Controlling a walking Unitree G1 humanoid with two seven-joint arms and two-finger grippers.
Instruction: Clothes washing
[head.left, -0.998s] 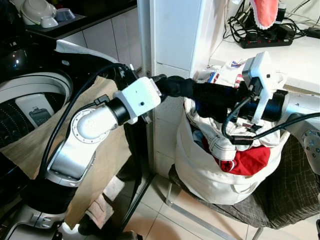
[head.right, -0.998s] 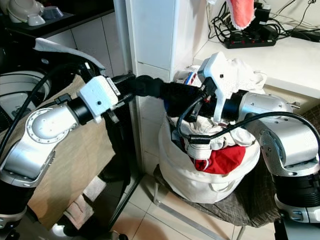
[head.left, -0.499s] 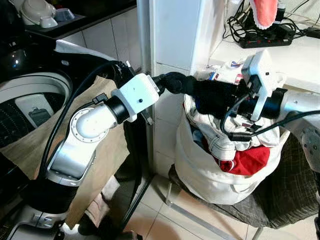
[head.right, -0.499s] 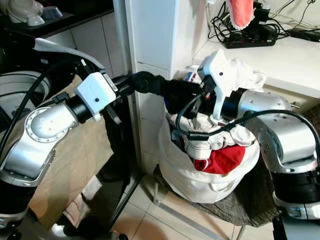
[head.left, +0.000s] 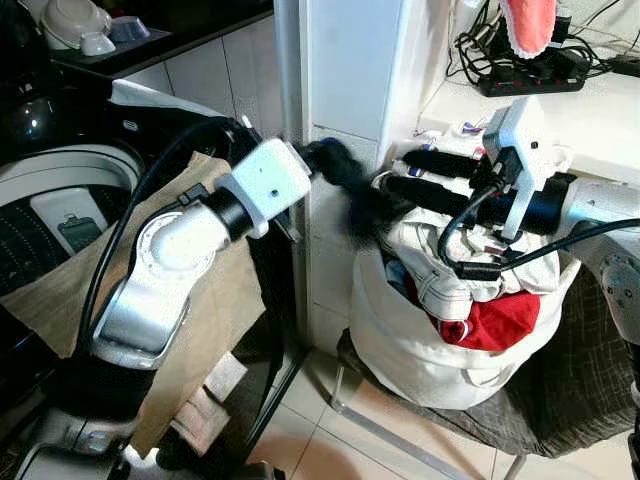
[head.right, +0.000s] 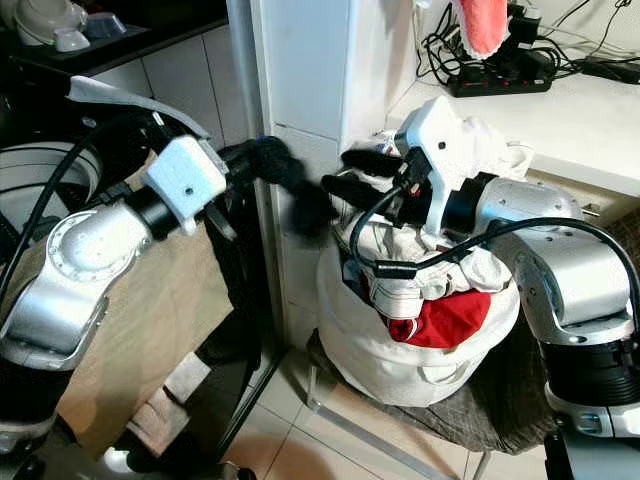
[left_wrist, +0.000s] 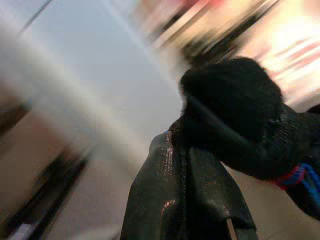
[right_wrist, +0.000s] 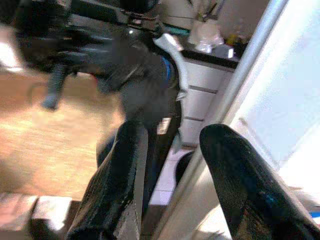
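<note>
Laundry is sitting heaped in the white cloth basket (head.left: 430, 350), which is resting on a chair draped with a dark checked cloth (head.left: 570, 390) over the tiled floor. You are seeing a red garment (head.left: 495, 322) and white pieces (head.left: 440, 260) spilling over its rim. Beside the basket, your left gripper (head.left: 318, 160) is pinching a black garment (head.left: 350, 185), its fingers pressed together on the fabric, and the garment is hanging down against the white pillar (head.left: 345, 70) just off the basket's rim. Your right gripper (head.left: 410, 172) is hovering over the basket's top with its two black fingers spread apart and gripping nothing. The pillar is standing right between the basket and the washing machine (head.left: 50, 210), but the way across in front of it is open. A tan cloth (head.left: 200, 330) is hanging over the machine's front. Farther back, a power strip with tangled cables (head.left: 530, 75) is lying on the white counter (head.left: 600, 110), and bowls (head.left: 75, 25) are sitting on the dark shelf.
</note>
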